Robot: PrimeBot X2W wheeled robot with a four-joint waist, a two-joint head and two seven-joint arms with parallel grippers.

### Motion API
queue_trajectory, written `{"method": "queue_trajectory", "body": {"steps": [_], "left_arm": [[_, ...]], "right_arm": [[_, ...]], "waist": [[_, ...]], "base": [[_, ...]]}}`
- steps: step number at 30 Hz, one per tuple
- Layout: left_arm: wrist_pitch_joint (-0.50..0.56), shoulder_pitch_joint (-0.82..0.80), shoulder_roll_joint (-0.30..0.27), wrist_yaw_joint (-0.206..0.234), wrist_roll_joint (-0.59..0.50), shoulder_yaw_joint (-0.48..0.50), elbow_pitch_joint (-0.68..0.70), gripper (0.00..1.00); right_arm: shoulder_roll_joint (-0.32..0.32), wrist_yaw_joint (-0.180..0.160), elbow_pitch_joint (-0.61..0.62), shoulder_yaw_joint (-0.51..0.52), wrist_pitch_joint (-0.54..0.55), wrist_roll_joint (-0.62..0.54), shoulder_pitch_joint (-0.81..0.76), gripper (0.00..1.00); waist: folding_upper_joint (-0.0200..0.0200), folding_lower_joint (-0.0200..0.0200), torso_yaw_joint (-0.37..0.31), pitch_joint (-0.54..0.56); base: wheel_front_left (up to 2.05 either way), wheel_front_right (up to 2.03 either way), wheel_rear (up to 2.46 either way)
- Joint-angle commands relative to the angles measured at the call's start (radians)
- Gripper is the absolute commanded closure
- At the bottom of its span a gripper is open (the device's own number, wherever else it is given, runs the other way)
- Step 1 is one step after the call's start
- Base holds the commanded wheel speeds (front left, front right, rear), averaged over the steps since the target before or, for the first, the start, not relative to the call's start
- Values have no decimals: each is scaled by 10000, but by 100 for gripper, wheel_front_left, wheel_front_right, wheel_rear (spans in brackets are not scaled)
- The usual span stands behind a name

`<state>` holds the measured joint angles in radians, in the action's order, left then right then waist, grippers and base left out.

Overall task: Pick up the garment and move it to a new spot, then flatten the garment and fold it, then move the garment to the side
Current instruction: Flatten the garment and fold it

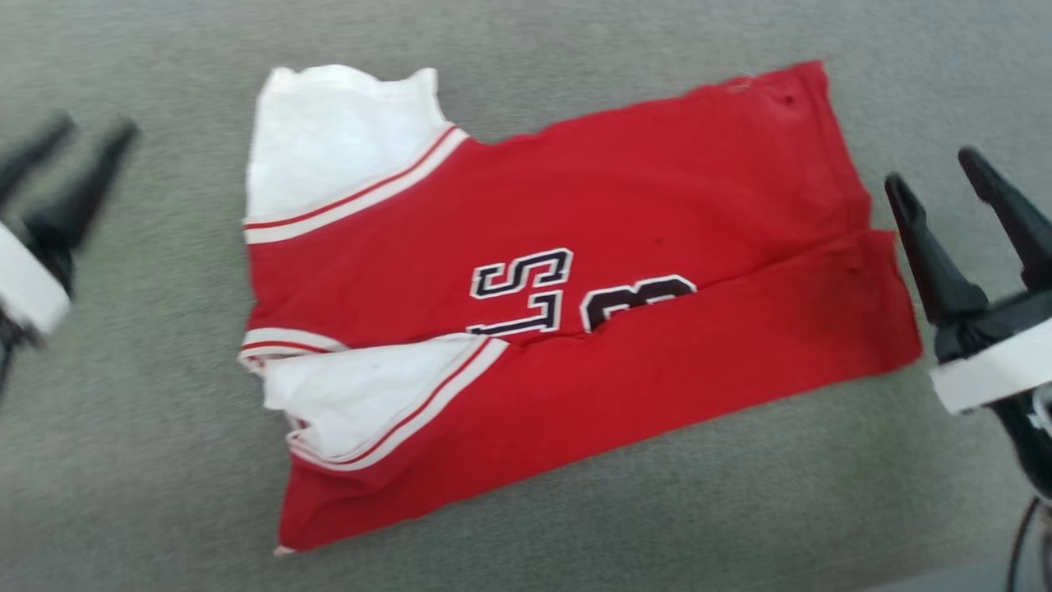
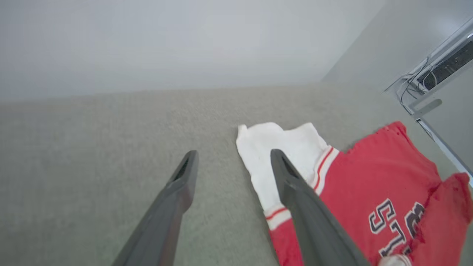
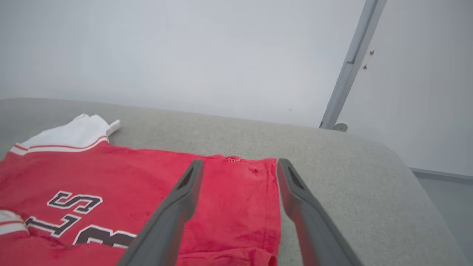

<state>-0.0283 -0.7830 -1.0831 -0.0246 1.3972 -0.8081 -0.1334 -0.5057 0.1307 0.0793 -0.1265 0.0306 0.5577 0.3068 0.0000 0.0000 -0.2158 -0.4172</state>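
The left hand [image 1: 94,127] and right hand [image 1: 933,168] both gape wide, holding nothing, off either end of the shirt [image 1: 625,205], probably to leave its lengthwise fold undisturbed. From the left hand the white sleeves [image 1: 329,156] lie at 3 o'clock, well apart. From the right, the hem [image 1: 855,214] sits just beside at 9 o'clock, flat on the grey worktop [image 1: 164,452].

The right gripper [image 3: 240,162], spread wide, points at the garment [image 3: 111,173]'s red edge.
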Motion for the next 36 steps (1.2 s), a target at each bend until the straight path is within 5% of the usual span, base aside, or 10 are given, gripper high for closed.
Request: {"method": "queue_trajectory", "body": {"steps": [1,7,17,25,26,27,28,30,36], "left_arm": [[39,-466,287,86,-45,147,-534,0],[1458,-2231,754,265,-573,9,-2362,0],[7790,-4833,1251,-17,213,-989,-3931,0],[9290,-5232,1649,-231,17,-1579,-4178,3],[9405,-5231,1731,-275,-25,-1657,-4228,16],[9496,-5242,1808,-272,-38,-1711,-4269,51],[9580,-5247,1866,-319,-59,-1760,-4290,58],[9763,-5313,2015,-415,-30,-1842,-4314,100],[9526,-5675,2271,-669,-320,-1903,-4429,100]], "right_arm": [[421,-1,-163,121,-574,-254,162,0],[1501,-1,-476,314,-1767,-814,287,0],[1977,-2,-772,-42,-2022,-834,360,0],[1834,-1,-772,-378,-2058,-819,535,0],[1773,-1,-750,-431,-1985,-840,567,0],[1708,-1,-713,-464,-1912,-862,627,0],[1645,-1,-687,-500,-1854,-878,720,0],[1470,-1,-638,-586,-1648,-904,982,0],[733,-1,-756,-1339,-101,-790,2395,0]], "waist": [[0,0,-407,-212],[0,0,-1104,-582],[0,0,-1939,-1386],[0,0,-2097,-1694],[0,0,-2077,-1715],[0,0,-2056,-1738],[0,0,-2036,-1753],[0,0,-1970,-1782],[0,0,-1665,-1982]], "base": [[0,0,0],[0,0,0],[0,0,0],[0,0,0],[0,0,0],[0,0,0],[0,0,0],[0,0,0],[0,0,0]]}}
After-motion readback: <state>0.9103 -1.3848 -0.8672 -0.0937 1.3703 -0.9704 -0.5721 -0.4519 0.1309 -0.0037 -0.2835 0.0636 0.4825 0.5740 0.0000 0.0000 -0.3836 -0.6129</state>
